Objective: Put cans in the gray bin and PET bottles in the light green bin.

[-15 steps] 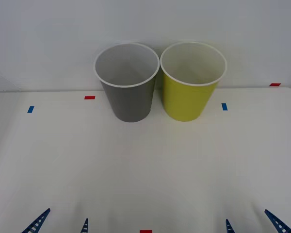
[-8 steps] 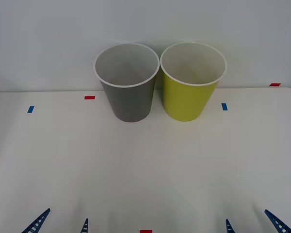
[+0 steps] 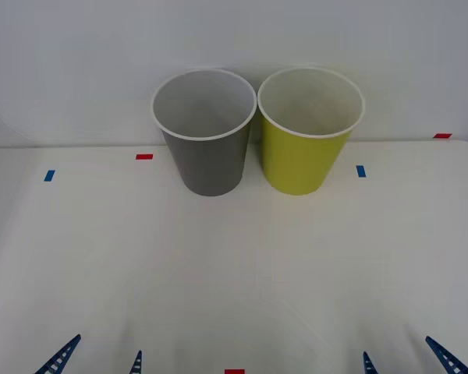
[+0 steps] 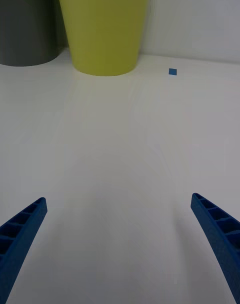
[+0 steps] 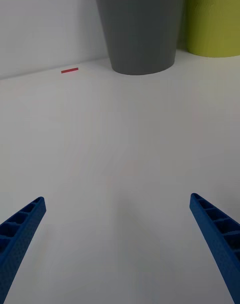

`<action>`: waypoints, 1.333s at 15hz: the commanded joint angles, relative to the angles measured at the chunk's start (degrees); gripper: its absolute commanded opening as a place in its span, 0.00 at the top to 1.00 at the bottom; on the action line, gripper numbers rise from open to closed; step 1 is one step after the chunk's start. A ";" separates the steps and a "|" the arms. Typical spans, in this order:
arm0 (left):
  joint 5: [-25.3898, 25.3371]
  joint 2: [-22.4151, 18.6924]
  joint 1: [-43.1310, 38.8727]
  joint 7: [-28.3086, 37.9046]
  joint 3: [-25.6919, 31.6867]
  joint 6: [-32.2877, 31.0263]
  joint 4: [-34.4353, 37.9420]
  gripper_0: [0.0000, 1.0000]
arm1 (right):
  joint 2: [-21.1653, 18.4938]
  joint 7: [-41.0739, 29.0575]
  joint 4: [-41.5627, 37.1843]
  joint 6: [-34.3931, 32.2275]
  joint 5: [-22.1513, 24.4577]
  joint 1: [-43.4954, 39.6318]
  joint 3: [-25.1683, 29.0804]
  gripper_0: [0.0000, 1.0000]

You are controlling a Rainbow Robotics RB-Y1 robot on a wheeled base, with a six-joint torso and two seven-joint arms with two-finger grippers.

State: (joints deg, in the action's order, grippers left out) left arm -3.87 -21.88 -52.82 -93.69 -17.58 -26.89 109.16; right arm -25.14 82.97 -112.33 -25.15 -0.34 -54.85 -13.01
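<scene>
A white bench [image 3: 234, 265] runs back to a pale wall. In the front view the gray bin [image 3: 205, 132] and light green bin [image 3: 310, 131] stand upright, rims nearly touching, at upper centre by the far edge; broad bare surface lies before them. Small red and blue tape marks [image 3: 144, 157] dot the edges. The left gripper [image 3: 100, 360] and right gripper [image 3: 405, 360] sit at the bottom corners, fingers spread apart.

In the right wrist view the light green bin's base [image 4: 104, 29] stands at upper centre, a blue mark [image 4: 172, 72] beside it, the fingers [image 4: 220, 244] wide and empty.

In the left wrist view the gray bin [image 5: 140, 29] stands at upper centre, a red mark [image 5: 69, 70] to its left, the fingers [image 5: 20, 229] likewise spread.
</scene>
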 commanded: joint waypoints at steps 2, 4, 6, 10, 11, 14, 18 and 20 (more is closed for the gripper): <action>0.00 0.00 0.00 0.00 0.00 0.00 0.00 0.00 | 0.00 0.00 0.00 0.01 -0.01 0.00 0.00 0.00; 0.00 0.00 0.00 0.00 0.00 0.00 0.00 0.00 | 0.00 0.00 0.00 0.01 -0.01 0.00 0.00 0.00; 0.00 0.00 0.00 0.00 0.00 0.00 0.00 0.00 | 0.00 0.00 0.00 0.01 -0.01 0.00 0.00 0.00; 0.00 0.00 0.00 0.00 0.00 0.00 0.00 0.00 | 0.00 0.00 0.00 0.01 -0.01 0.00 0.00 0.00; 0.00 0.00 0.00 0.00 0.00 0.00 0.00 0.00 | 0.00 0.00 0.00 0.01 -0.01 0.00 0.00 0.00; 0.00 0.00 0.00 0.00 0.00 0.00 0.00 0.00 | 0.00 0.00 0.00 0.01 -0.01 0.00 0.00 0.00; 0.00 0.00 0.00 0.00 0.00 0.00 0.00 0.00 | 0.00 0.00 0.00 0.01 -0.01 0.00 0.00 0.00; 0.00 0.00 0.00 0.00 0.00 0.00 0.00 0.00 | 0.00 0.00 0.00 0.01 -0.01 0.00 0.00 0.00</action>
State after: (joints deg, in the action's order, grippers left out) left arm -3.86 -21.88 -52.82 -93.69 -17.58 -26.89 109.16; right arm -25.14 82.97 -112.32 -25.14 -0.35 -54.85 -13.01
